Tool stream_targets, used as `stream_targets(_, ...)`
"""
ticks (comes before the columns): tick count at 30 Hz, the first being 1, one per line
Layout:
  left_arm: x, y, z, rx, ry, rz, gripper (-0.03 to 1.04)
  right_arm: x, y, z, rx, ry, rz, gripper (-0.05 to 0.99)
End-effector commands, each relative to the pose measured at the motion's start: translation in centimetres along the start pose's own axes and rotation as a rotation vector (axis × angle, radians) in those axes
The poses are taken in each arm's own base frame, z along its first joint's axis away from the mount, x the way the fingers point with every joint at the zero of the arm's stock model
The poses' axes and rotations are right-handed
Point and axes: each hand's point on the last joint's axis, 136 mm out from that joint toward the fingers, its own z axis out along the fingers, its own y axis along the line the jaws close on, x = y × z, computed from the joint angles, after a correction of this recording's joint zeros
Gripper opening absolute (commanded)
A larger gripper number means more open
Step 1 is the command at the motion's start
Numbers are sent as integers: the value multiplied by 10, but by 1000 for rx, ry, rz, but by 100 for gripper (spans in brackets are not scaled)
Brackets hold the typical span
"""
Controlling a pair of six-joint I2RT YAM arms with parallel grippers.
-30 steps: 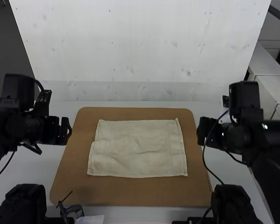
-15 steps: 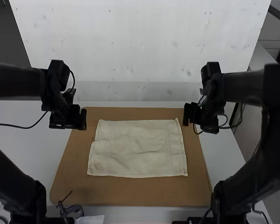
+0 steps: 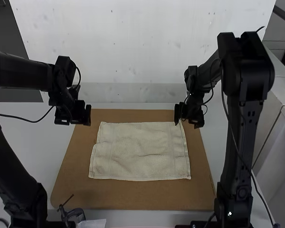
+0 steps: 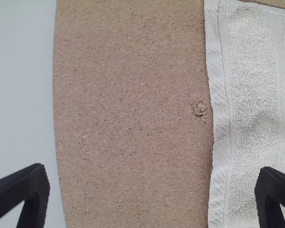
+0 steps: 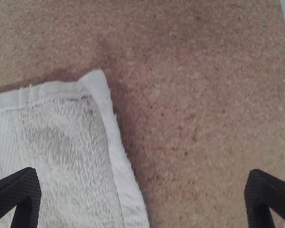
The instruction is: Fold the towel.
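High view: towel (image 3: 140, 152), one, spread on board (image 3: 137, 197), slightly wrinkled; seemingly no fold made. Left gripper (image 3: 89, 116): fingers wide apart, empty, near far left corner. Right gripper (image 3: 177, 114): likewise wide and empty, by far right corner. Outstanding, by judgement: grasp, entire fold.

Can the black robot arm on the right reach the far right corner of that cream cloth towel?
Probably yes. The right gripper hangs open over that corner of the spread towel, and I see nothing in between.
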Motion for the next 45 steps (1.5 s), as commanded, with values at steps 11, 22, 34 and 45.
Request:
stream_targets(11, -16, 0, 15, -6, -15, -4, 97, -9, 28, 44, 19, 38, -26, 80)
stream_targets(22, -28, -4, 52, 8, 58, -28, 97, 5, 21, 59, 115, 85, -51, 10)
stream_targets(34, -59, -37, 96, 15, 117, 13, 97, 14, 18, 60, 130, 99, -58, 1)
stream_targets(45, -69, -45, 134, -7, 174, 8, 93, 20, 14, 62, 139, 108, -62, 1)
